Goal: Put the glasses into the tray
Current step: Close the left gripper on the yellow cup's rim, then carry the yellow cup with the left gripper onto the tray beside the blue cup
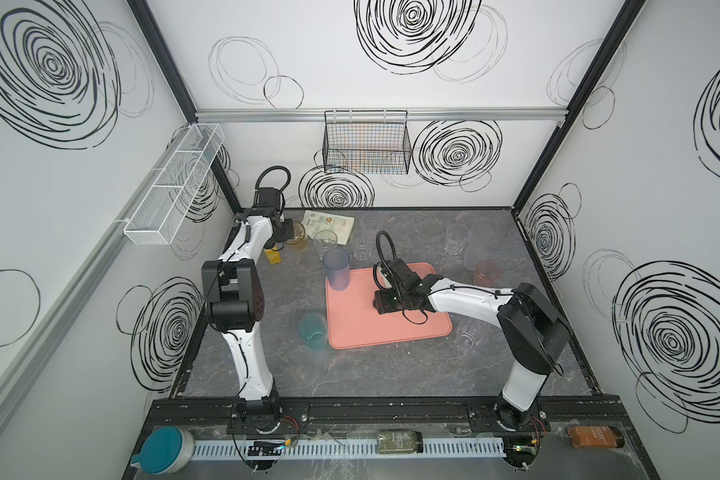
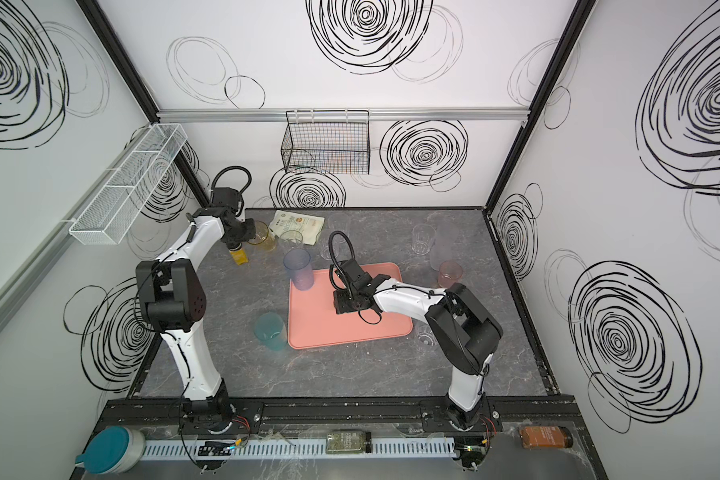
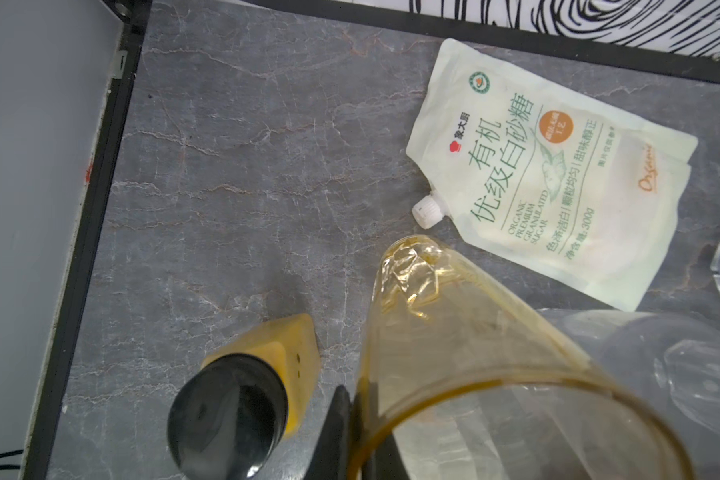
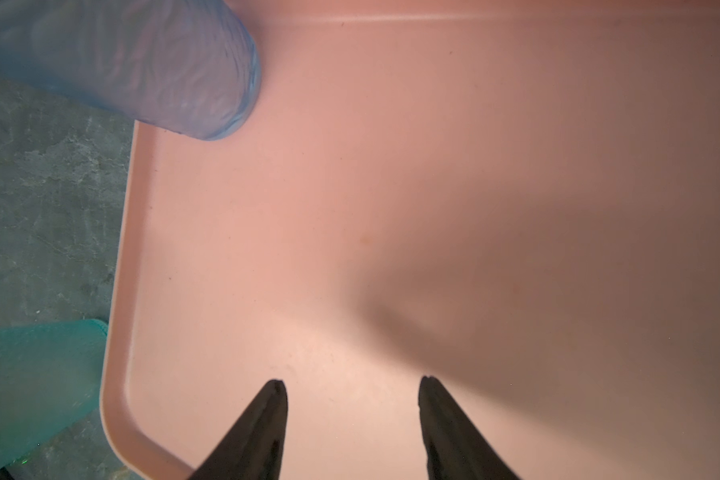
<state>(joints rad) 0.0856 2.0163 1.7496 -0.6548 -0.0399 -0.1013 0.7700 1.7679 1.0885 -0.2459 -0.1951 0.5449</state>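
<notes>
left gripper (image 3: 356, 399): clenched on the rim wall of the amber glass (image 3: 454, 353), with one black finger showing outside the wall.
amber glass: near the counter's (image 1: 391, 374) far-left corner in both top views (image 1: 298, 241) (image 2: 265, 237).
right gripper (image 4: 352, 382): jaws parted with nothing between them, hanging over the tray's middle.
tray (image 1: 371, 332): salmon-pink, at the middle of the counter.
blue glass (image 1: 336, 270): upright inside the tray's far-left corner.
teal glass (image 1: 313, 330): on the counter, just beside the tray's left edge near its near-left corner.
pink glass (image 1: 486, 272): on the counter, off the tray's far-right corner.
clear glass (image 1: 456, 239): on the counter, toward its far-right corner.
yellow bottle (image 3: 267, 374): black-capped, just beside the amber glass on the side of the counter's left edge.
pouch (image 3: 549, 166): flat by the counter's far edge.
</notes>
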